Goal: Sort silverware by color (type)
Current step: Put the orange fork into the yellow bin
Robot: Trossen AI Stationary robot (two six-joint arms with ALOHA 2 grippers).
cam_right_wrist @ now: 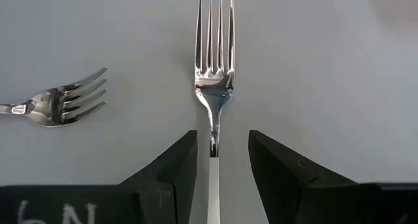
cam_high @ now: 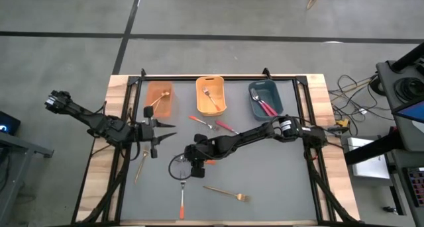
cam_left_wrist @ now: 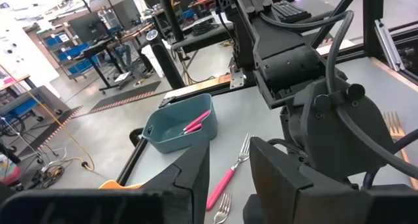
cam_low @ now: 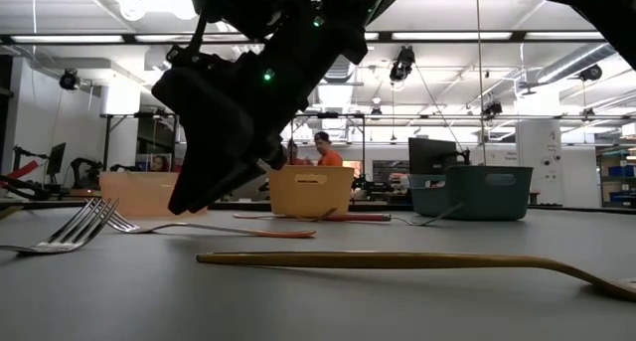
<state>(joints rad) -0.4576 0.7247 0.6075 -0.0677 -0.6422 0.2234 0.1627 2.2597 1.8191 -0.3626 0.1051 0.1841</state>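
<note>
My right gripper [cam_right_wrist: 222,142] [cam_high: 192,165] stands open over the table's middle, slanting down. Its two fingers stand on either side of the neck of a silver-tined fork [cam_right_wrist: 214,87] that lies flat on the grey mat, tines pointing away from the gripper. I see no touch, and the gripper hides only part of the fork's handle. A second fork's tines [cam_right_wrist: 65,104] lie beside it. My left gripper [cam_high: 158,128] [cam_left_wrist: 228,185] is open above the mat's left part, with nothing between its fingers. More forks lie loose: an orange-handled one [cam_high: 182,202], two gold ones [cam_high: 228,194] [cam_high: 140,165] and a pink-handled one [cam_left_wrist: 222,185].
Three bins stand along the far edge: a clear orange one [cam_high: 159,98] with a gold fork, an orange one [cam_high: 211,95] with a fork, and a teal one [cam_high: 266,98] with pink-handled forks. Two of the loose forks [cam_high: 213,124] lie in front of the bins. People show in the room beyond.
</note>
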